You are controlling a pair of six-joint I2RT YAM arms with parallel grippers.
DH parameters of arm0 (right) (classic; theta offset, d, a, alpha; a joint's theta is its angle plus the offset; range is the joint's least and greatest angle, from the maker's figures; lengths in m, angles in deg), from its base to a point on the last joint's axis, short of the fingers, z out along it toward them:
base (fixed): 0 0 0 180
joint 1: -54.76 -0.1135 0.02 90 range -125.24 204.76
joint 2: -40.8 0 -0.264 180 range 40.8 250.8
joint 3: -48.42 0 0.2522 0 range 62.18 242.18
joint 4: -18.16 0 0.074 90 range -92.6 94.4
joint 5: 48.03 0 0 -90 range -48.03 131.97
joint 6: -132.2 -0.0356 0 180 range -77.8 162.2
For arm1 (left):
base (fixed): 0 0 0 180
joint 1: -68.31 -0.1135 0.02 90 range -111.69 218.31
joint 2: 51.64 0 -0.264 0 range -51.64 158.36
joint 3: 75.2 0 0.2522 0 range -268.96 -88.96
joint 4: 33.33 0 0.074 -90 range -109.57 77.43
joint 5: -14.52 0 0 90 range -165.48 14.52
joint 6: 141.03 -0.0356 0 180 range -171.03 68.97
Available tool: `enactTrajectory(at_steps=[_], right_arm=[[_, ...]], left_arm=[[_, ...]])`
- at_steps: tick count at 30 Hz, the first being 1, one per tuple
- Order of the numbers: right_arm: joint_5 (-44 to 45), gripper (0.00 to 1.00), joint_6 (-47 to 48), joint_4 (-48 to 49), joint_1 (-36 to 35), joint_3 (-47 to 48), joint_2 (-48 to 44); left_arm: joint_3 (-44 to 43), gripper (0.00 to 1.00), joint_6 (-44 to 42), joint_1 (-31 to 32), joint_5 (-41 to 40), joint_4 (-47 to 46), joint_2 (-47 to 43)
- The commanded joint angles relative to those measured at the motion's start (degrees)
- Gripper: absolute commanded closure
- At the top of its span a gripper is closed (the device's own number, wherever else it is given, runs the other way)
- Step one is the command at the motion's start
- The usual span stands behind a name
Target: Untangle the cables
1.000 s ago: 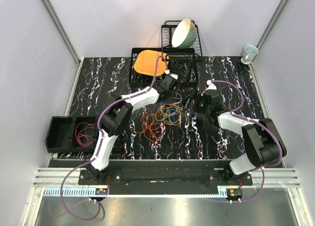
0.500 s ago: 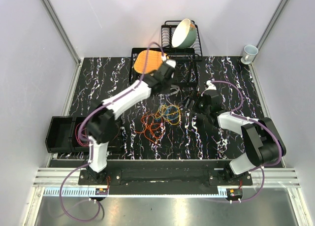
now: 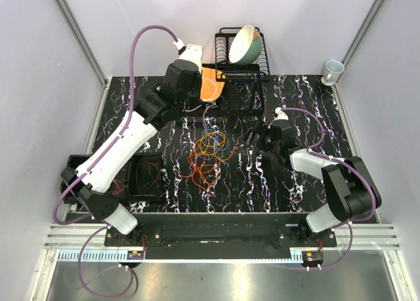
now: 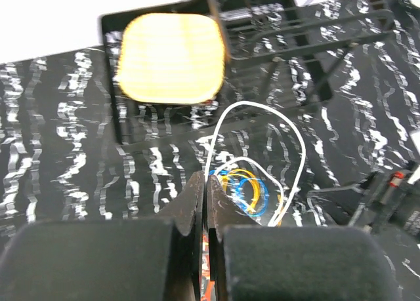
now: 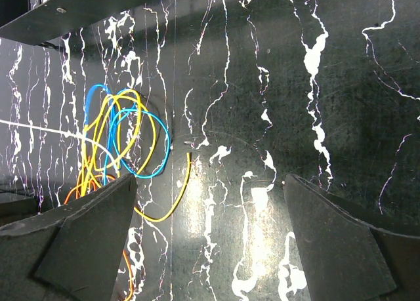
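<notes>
The cables (image 3: 210,153) lie as a loose tangle of orange, yellow and blue loops at mid table. My left gripper (image 3: 199,104) is raised high above the tangle's far side. In the left wrist view it (image 4: 205,180) is shut on a thin white cable (image 4: 292,134), which loops down to the yellow and blue loops (image 4: 248,191). My right gripper (image 3: 253,136) sits low, right of the tangle. In the right wrist view it (image 5: 211,183) is open and empty, with blue and yellow loops (image 5: 121,140) by its left finger.
A dish rack (image 3: 257,68) holding a bowl (image 3: 246,44) stands at the back. An orange pad (image 3: 210,89) lies in a black tray beside it. A mug (image 3: 333,70) is at back right. A black bin (image 3: 146,176) with red cables sits front left.
My left arm has swung up and back to the left, pulling the white cable up from the tangle. The tangle shifted slightly. The right arm has not moved.
</notes>
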Motion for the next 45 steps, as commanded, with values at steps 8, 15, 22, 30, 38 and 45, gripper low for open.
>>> enactTrajectory(at_steps=[8,15,22,30,38,45], right_arm=[[-1.6,0.00,-0.2,1.9,0.3,1.5,-1.8],[-2.2,0.00,-0.3,2.4,0.3,1.5,-1.8],[-2.6,0.00,-0.4,2.2,0.3,1.7,-1.8],[-3.5,0.00,-0.9,2.5,0.3,1.9,-1.5],[-3.9,0.00,-1.1,2.5,0.3,1.9,-1.6],[-4.7,0.00,-1.4,2.7,0.3,1.8,-1.6]], left_arm=[[-10.7,1.00,-8.0,-0.3,-9.7,0.5,-10.1],[-17.8,1.00,-12.9,-0.4,-14.0,-1.1,-12.9],[-1.2,1.00,-13.4,-0.3,-22.3,-5.1,-21.7],[15.0,1.00,-5.1,-5.5,-32.2,-1.1,-30.7],[22.5,1.00,7.2,-19.8,-29.3,8.9,-34.9],[26.6,1.00,13.2,-28.6,-31.0,13.9,-37.9]])
